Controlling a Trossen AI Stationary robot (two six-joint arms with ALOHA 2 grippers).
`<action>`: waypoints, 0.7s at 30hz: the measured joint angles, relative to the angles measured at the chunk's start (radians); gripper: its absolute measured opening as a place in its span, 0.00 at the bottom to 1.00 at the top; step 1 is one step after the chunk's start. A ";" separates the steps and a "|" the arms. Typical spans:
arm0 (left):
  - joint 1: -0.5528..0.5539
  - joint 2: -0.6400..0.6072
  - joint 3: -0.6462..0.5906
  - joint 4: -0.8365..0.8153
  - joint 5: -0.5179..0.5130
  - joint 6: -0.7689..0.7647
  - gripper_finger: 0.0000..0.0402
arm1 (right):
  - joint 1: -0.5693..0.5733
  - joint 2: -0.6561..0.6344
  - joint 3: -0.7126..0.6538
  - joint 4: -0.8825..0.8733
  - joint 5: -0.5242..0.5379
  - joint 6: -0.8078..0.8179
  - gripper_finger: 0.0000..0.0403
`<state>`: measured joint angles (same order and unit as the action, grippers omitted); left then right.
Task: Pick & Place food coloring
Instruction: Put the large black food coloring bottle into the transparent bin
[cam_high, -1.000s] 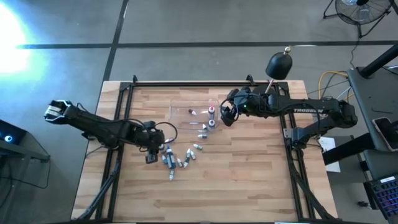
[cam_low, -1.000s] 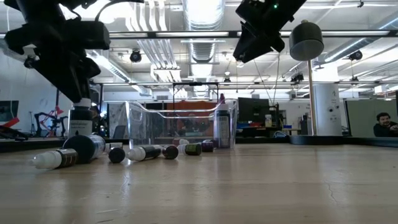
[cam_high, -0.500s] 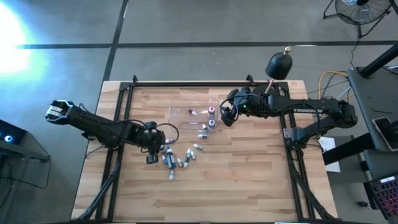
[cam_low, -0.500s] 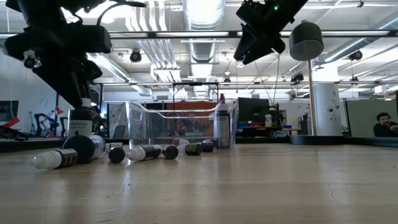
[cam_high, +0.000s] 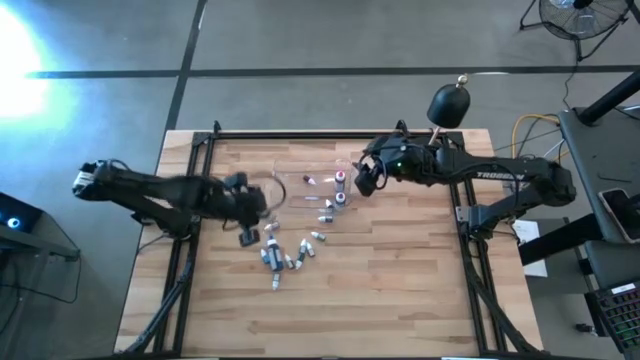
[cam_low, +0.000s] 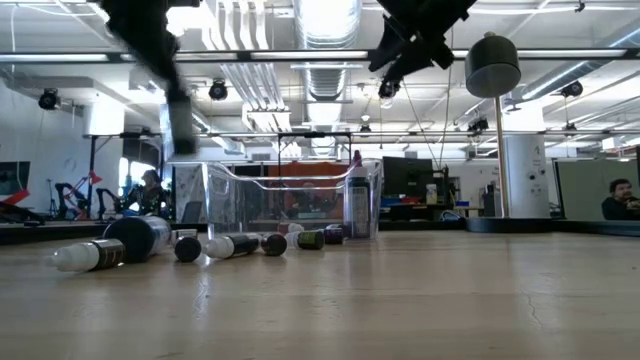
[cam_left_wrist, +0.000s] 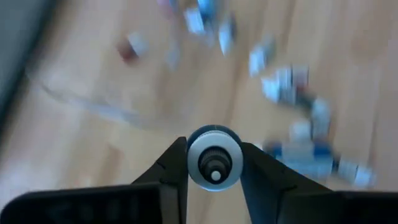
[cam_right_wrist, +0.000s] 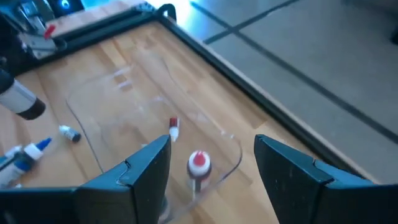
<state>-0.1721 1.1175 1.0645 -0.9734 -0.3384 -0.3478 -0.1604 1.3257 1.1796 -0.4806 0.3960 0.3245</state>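
Several food coloring bottles (cam_high: 285, 255) lie on their sides in a loose cluster on the wooden table, left of centre; the low view shows them in a row (cam_low: 150, 245). My left gripper (cam_high: 250, 222) is above the cluster, shut on one bottle (cam_low: 180, 130). A clear plastic tray (cam_high: 315, 185) rests on the table beyond the cluster, with a few bottles (cam_high: 340, 188) standing inside it, one red-capped (cam_right_wrist: 198, 163). My right gripper (cam_high: 365, 180) hangs open over the tray's right end, with nothing between its fingers. My left gripper pinches the bottle between its two fingers (cam_left_wrist: 171, 168), one on each side of the round body. The wrist view looks onto the bottle's round white end (cam_left_wrist: 214, 157). The fingers slant down from above. The bottle hangs roughly upright, lifted clear of the table.
Black frame rails (cam_high: 300, 135) border the table's far and side edges. A black rounded object on a stand (cam_high: 448, 105) is at the far right corner. Bare wood (cam_high: 390, 290) fills the near and right parts. A person (cam_low: 620, 200) sits far off in the room.
My left gripper has shut on a bottle that stood upright at the cluster's left end. It then rose quickly, shifting a little toward the tray. The bottle is now lifted clear of the table. The other bottles lie where they were.
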 joint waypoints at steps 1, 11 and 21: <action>0.018 0.000 0.046 0.005 -0.018 0.017 0.20 | 0.000 -0.003 0.008 0.001 0.001 -0.009 0.56; 0.327 0.219 0.099 0.222 0.073 0.276 0.21 | 0.000 -0.027 0.018 -0.009 0.053 -0.016 0.56; 0.482 0.407 0.077 0.352 0.070 0.344 0.21 | 0.001 -0.028 0.004 -0.010 0.052 0.035 0.56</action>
<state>0.3095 1.5243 1.1419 -0.6214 -0.2687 -0.0043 -0.1596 1.2980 1.1832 -0.4908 0.4483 0.3598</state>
